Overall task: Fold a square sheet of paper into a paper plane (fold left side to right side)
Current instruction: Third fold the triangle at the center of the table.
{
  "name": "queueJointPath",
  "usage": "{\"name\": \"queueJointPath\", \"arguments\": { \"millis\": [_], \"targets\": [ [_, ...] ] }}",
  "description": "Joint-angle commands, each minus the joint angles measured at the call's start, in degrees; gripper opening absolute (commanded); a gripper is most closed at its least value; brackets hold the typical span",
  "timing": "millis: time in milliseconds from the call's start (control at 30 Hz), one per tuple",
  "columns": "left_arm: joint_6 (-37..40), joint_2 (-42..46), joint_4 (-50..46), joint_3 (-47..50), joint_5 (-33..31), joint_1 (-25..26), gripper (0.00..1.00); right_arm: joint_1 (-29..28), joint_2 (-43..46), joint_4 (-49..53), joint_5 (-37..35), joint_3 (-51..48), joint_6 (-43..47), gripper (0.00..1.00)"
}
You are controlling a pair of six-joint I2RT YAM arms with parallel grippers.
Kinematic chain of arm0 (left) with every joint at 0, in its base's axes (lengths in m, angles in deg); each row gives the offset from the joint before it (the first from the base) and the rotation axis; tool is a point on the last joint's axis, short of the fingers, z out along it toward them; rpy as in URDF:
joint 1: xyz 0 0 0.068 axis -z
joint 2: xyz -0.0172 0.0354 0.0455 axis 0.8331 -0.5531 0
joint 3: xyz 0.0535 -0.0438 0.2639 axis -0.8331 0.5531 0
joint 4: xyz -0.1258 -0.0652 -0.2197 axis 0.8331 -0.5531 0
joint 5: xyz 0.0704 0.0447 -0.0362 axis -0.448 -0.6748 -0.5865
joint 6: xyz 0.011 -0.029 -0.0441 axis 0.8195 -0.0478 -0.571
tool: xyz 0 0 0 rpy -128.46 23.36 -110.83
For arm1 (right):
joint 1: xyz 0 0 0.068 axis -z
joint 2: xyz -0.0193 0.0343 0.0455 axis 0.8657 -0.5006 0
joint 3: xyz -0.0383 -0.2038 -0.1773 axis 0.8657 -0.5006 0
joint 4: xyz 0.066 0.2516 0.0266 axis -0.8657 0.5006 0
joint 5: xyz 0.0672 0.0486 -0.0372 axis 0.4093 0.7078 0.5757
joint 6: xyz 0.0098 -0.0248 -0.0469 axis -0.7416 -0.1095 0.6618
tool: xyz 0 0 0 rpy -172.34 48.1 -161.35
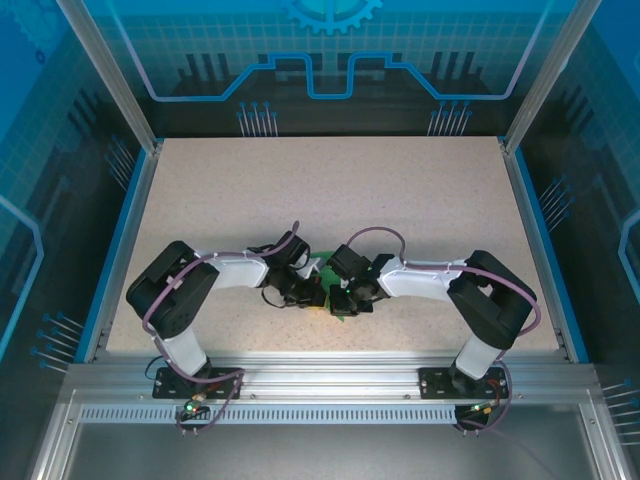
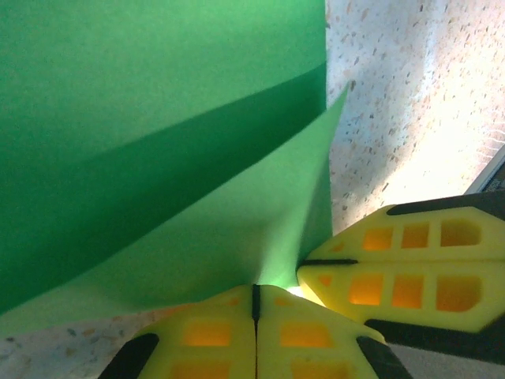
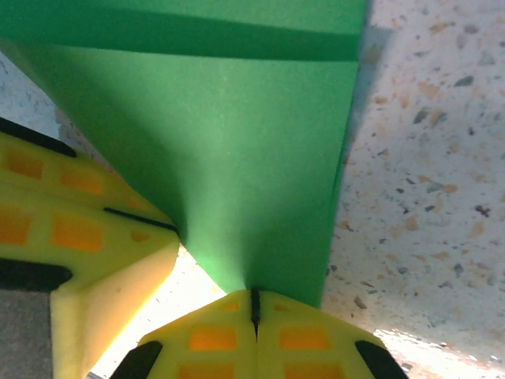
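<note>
Here the thin bright green paper sheet (image 2: 158, 118) shows layered, creased flaps; the left gripper (image 2: 255, 296) and right gripper (image 3: 255, 298) both pinch it, fingers closed, side by side.

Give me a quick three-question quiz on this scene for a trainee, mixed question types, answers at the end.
1. True or false: the left gripper and right gripper are both shut on the paper.
2. Where on the table do the grippers meet? A) far edge B) near half, between the arms C) left corner
3. Does the paper lie fully flat?
Key: 1 true. 2 B. 3 No, the pinched flap is raised over the layer beneath.
</note>
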Motion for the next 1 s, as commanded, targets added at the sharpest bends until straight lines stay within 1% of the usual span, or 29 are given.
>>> {"name": "queueJointPath", "arguments": {
  "millis": [0, 467, 667, 967],
  "targets": [
    [0.85, -0.73, 0.49, -1.65, 0.09, 0.39, 0.06, -0.56, -3.15, 5.71, -0.39, -1.68, 0.17, 0.0],
    [1.9, -1.34, -4.34, -2.29, -8.29, 0.14, 0.05, -0.61, -2.85, 6.93, -1.18, -2.23, 0.45, 0.0],
    [2.07, -1.18, -4.65, -2.28, -9.37, -1.02, 0.04, -0.6, -2.66, 7.29, -1.31, -2.38, 0.46, 0.0],
    [3.78, -0.7, -5.27, -2.36, -9.65, -4.75, 0.04, -0.68, -2.45, 7.45, -1.35, -2.86, 0.46, 0.0]
  ]
}}
